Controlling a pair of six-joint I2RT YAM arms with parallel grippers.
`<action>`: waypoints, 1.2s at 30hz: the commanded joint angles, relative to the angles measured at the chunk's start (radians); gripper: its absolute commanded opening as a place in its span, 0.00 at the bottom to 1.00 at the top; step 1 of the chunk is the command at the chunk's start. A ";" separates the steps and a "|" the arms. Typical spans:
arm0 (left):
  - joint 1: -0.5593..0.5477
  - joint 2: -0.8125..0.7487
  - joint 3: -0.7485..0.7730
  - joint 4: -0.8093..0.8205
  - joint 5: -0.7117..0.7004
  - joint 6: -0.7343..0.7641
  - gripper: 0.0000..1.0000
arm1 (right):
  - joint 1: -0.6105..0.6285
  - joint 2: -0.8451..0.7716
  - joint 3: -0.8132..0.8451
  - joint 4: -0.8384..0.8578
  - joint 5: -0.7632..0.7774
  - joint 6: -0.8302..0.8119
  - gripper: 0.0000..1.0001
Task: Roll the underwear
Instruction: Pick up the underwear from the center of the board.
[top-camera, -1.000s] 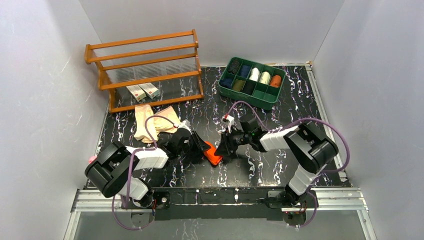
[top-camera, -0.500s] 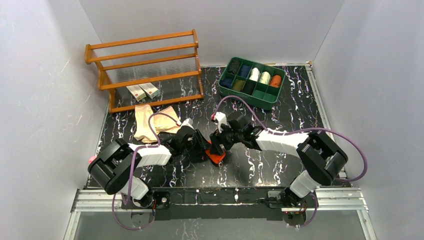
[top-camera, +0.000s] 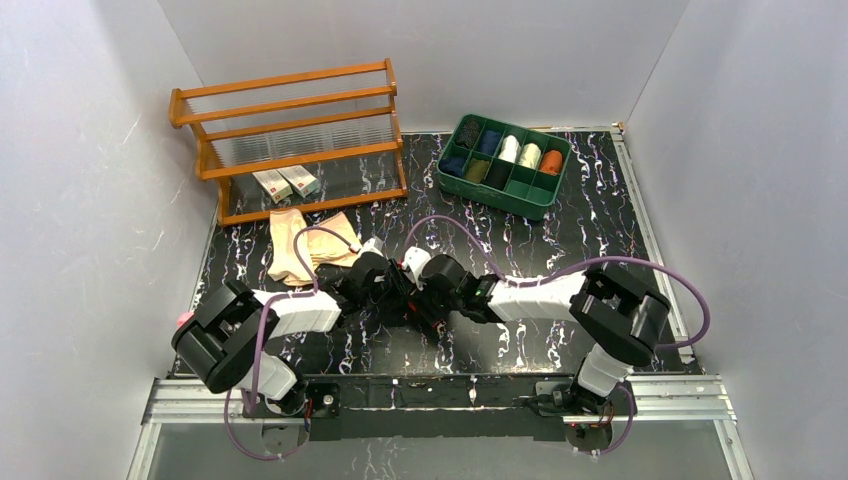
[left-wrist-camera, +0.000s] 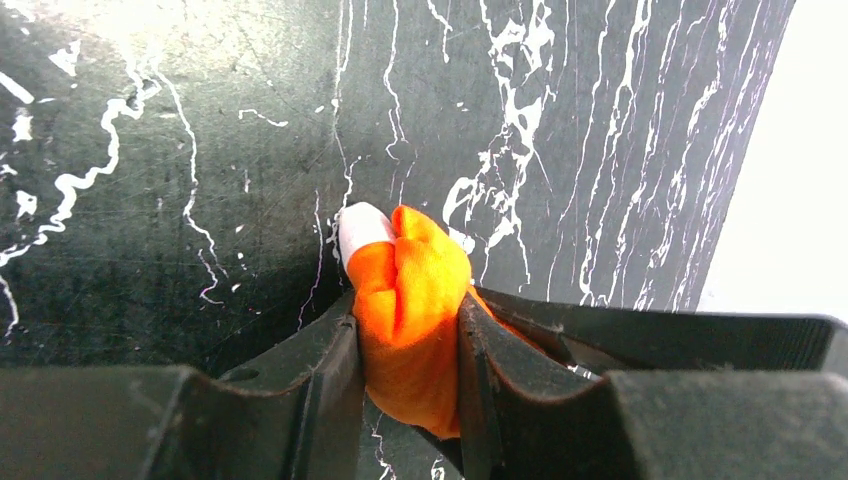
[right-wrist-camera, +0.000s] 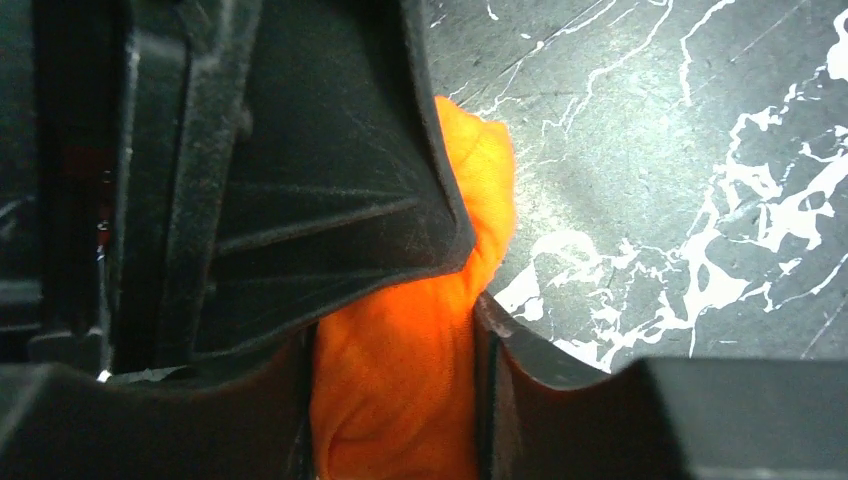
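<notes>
Orange underwear (left-wrist-camera: 410, 300) is bunched up down at the black, white-veined table (top-camera: 600, 200), front middle, with plain white walls all round. Left gripper (left-wrist-camera: 405, 335) has it pinched between its fingers and right gripper (right-wrist-camera: 392, 340) is clamped on the same wad, so from above the two wrists pretty much hide it. Tan underwear (top-camera: 305, 245) lies flat by the wooden rack (top-camera: 285, 80). Green tray (top-camera: 490, 197) of rolls sits back right.

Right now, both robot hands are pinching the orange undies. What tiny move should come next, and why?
Probably the left gripper should open a little. The orange underwear is bunched up tight, and the right gripper pinches it too, so the right one could then carry it alone towards the green tray.
</notes>
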 joint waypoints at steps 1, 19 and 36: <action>-0.006 -0.018 -0.061 -0.169 -0.074 0.016 0.22 | 0.024 0.051 -0.037 -0.037 0.161 0.012 0.39; 0.085 -0.535 -0.077 -0.511 -0.246 -0.008 0.81 | -0.059 -0.174 0.048 -0.153 0.281 0.173 0.01; 0.097 -0.639 0.022 -0.673 -0.242 0.110 0.83 | -0.438 -0.065 0.525 -0.409 0.600 0.197 0.01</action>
